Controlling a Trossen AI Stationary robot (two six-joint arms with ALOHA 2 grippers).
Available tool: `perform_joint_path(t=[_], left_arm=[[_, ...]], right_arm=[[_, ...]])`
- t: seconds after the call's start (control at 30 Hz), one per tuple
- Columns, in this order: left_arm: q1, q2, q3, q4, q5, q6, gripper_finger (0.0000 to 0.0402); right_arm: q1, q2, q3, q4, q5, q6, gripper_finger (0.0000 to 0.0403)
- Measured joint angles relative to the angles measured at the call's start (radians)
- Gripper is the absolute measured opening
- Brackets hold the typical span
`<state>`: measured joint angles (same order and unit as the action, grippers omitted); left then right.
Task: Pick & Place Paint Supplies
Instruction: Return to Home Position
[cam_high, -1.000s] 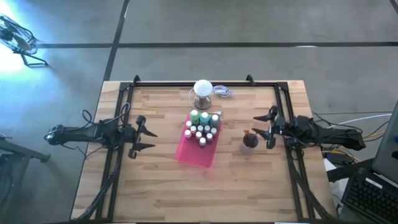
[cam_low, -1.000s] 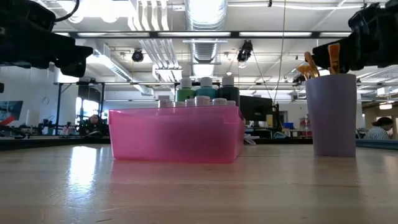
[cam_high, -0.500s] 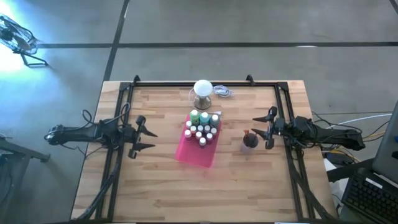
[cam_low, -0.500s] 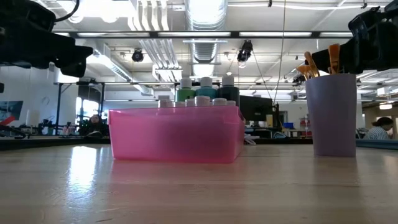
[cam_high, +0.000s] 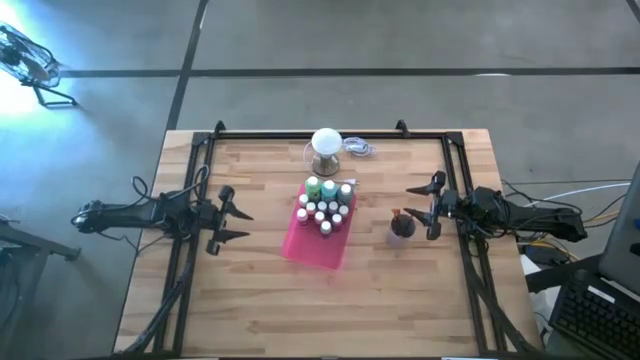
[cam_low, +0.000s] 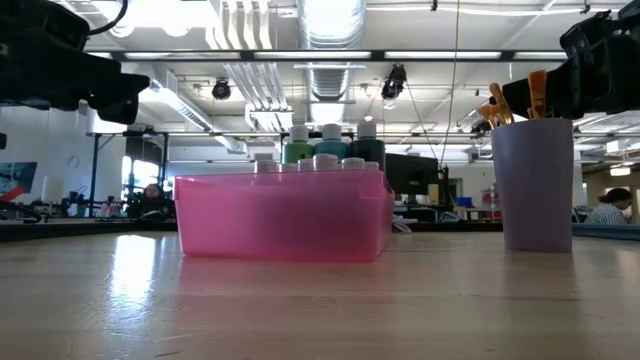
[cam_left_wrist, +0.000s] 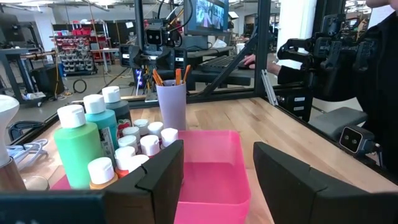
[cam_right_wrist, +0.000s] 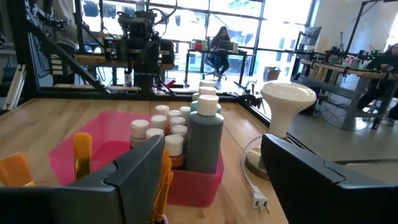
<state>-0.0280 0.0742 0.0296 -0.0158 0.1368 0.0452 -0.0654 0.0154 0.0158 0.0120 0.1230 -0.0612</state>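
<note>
Now nothing has shifted: we keep our left gripper (cam_high: 240, 222) and right gripper (cam_high: 416, 202) spread and empty, flanking the small white-capped paint bottles (cam_high: 322, 208) in the translucent pink plastic bin (cam_high: 312, 250); sorting looks finished.

Pink bin (cam_high: 314, 250); white-capped bottles (cam_high: 322, 209), green and teal among them; lilac cup (cam_low: 538, 185); orange brushes (cam_low: 538, 92).

bottles (cam_high: 323, 205) in bin (cam_high: 312, 250), brushes (cam_low: 538, 92) in cup (cam_high: 401, 229) R of bin
</note>
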Motion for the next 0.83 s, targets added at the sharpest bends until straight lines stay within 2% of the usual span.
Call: perform_joint_path(t=[0.83], left_arm=[[0.000,0.000,0.000,0.000,0.000,0.000,0.0200]], right_arm=[[0.000,0.000,0.001,0.000,0.000,0.000,0.0351]])
